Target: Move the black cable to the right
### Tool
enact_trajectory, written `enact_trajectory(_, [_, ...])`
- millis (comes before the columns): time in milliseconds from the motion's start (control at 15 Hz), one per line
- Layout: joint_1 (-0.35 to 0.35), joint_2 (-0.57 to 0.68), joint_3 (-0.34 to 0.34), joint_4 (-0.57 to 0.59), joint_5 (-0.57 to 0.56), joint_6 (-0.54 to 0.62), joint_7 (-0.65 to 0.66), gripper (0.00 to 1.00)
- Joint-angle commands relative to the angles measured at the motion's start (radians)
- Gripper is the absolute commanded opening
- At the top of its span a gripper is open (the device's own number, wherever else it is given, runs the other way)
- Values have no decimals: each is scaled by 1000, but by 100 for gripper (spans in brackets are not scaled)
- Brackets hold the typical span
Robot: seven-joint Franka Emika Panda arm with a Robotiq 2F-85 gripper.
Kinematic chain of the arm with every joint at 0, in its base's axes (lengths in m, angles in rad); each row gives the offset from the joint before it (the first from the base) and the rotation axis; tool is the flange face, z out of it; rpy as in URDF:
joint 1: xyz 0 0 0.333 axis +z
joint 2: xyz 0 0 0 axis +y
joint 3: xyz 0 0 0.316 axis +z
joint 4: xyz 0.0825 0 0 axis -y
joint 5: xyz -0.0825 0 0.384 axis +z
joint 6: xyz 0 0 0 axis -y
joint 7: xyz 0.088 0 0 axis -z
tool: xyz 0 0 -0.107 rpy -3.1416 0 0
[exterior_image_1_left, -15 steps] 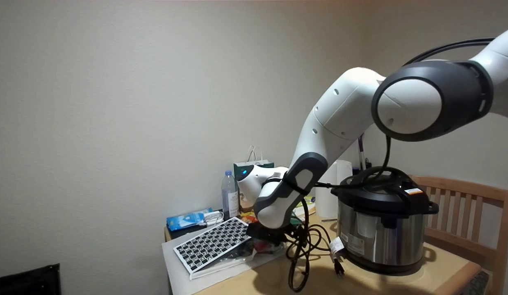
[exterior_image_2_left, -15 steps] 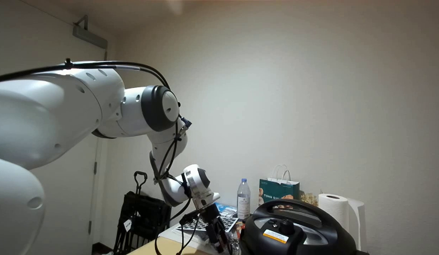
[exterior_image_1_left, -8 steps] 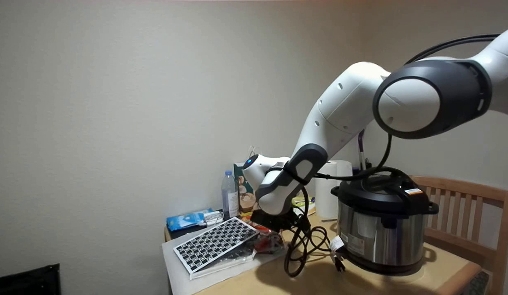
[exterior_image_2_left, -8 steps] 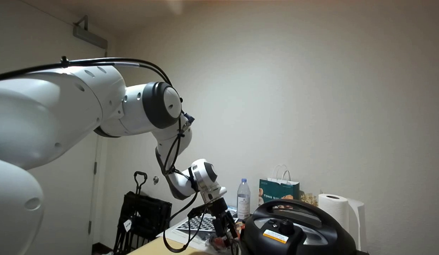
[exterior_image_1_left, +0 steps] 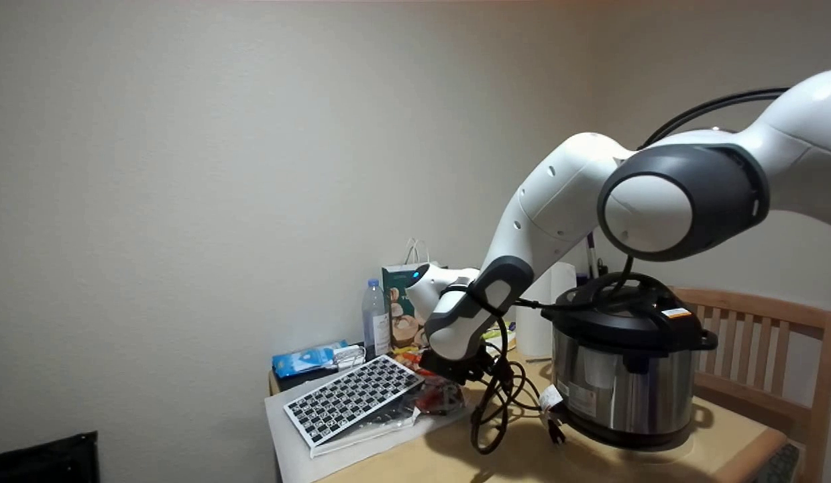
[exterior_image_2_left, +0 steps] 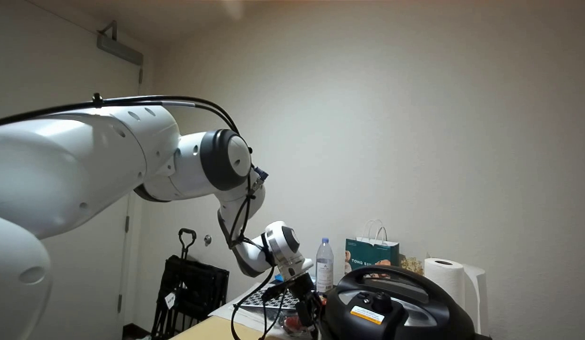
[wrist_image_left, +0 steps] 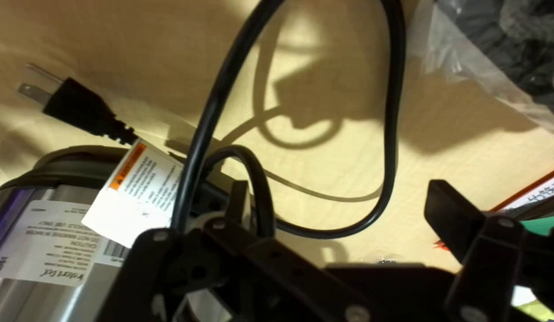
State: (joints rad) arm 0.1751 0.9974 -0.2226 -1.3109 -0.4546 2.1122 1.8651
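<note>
The black cable (wrist_image_left: 391, 147) forms loose loops over the table in the wrist view. Its two-prong plug and white warning tag are at upper left, beside the cooker pot. In an exterior view the cable's plug (exterior_image_1_left: 556, 431) lies at the cooker's base, with loops to its left. My gripper (wrist_image_left: 339, 197) is open, its fingers wide apart above the table. One small cable loop passes along the inner side of the left finger; whether it touches cannot be told. In an exterior view the gripper (exterior_image_2_left: 311, 316) points down close to the cooker, its tips partly hidden. The cable is hard to make out there.
The silver-and-black cooker pot (exterior_image_1_left: 626, 396) stands right beside the gripper, also in the wrist view (wrist_image_left: 40, 241). A checkered board (exterior_image_1_left: 355, 399), a plastic bag (exterior_image_1_left: 438, 396), a water bottle (exterior_image_1_left: 375, 318) and a paper bag (exterior_image_2_left: 368, 252) stand around. Cables hang from the arm.
My arm rises, then lowers again, and the gripper shifts toward the cooker, to the right in both exterior views. The plug and the cooker stay in about the same place.
</note>
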Motion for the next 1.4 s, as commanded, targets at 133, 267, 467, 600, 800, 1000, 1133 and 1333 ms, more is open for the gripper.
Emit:
enact_trajectory(133, [-72, 143, 4, 204, 70, -38, -118, 100])
enact_trajectory(267, [-90, 179, 13, 254, 104, -87, -154, 100])
enact_trajectory(467, [-105, 233, 20, 326, 151, -167, -210, 100])
enact_trajectory(600, [-116, 270, 25, 382, 176, -207, -247, 99])
enact_trajectory(800, [-138, 317, 36, 465, 213, -258, -299, 72])
enact_trajectory(1000, [-166, 349, 47, 535, 252, -291, -348, 55])
enact_trajectory(1133, [-184, 351, 66, 557, 265, -319, -358, 42])
enact_trajectory(1333, [-193, 329, 79, 571, 273, -422, -347, 23])
